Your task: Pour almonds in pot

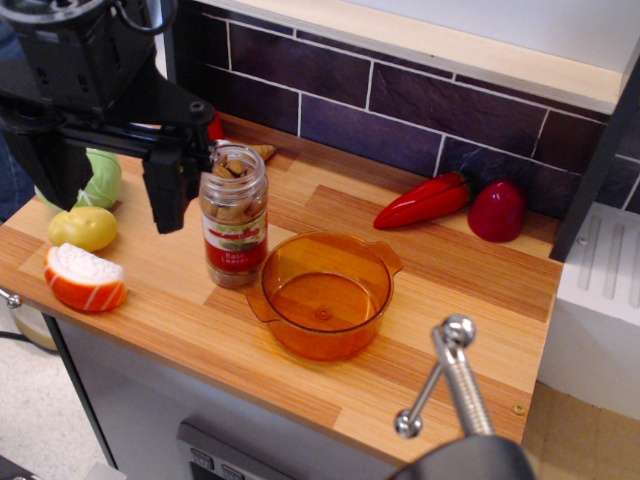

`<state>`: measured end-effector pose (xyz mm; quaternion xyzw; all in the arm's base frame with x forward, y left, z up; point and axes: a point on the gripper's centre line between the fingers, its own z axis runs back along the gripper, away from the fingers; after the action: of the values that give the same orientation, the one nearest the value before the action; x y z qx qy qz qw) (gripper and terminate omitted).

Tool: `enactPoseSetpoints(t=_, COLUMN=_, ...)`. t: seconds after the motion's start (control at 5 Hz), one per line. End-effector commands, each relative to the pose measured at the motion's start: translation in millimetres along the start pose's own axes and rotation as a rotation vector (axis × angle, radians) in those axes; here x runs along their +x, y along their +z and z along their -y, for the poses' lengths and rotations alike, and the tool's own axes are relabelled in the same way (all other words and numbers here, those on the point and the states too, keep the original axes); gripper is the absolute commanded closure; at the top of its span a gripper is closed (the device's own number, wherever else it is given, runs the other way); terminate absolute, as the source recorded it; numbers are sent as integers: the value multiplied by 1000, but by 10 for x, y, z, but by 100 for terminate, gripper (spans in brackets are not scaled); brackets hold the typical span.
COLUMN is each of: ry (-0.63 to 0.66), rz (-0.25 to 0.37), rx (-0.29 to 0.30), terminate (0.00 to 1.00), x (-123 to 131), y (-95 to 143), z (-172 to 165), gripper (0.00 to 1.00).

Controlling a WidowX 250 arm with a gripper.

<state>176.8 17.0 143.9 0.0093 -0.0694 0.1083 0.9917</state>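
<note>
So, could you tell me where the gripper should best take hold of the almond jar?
Probably around the jar's upper body, above the red label, approaching from the left where the gripper hangs. It stands upright and cylindrical; the pot crowds its right side.

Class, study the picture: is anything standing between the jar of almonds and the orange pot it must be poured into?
Nothing visible does. The jar of almonds stands upright just left of the pot, with only bare wood between them. The gripper is right beside the jar's left side.
</note>
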Motion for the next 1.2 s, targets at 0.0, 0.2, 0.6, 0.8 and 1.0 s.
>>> enactPoseSetpoints(t=0.0, ry=0, rz=0, rx=0, terminate=0, x=0, y=0, z=0, gripper=0)
enactPoseSetpoints(t=0.2, ry=186, rz=-131, rx=-98, terminate=0, x=146, y=79, z=-122, gripper=0)
enactPoseSetpoints(t=0.6, ry=564, rz=-280, rx=-265, terminate=0, x=636, y=99, z=-448, gripper=0)
enactPoseSetpoints(t=0.8, ry=711, rz=-388, rx=-297, terminate=0, x=776, y=-25, z=-559, gripper=0)
enactPoseSetpoints(t=1.0, ry=820, rz=-484, rx=-279, terminate=0, x=928, y=-136, z=-573, gripper=0)
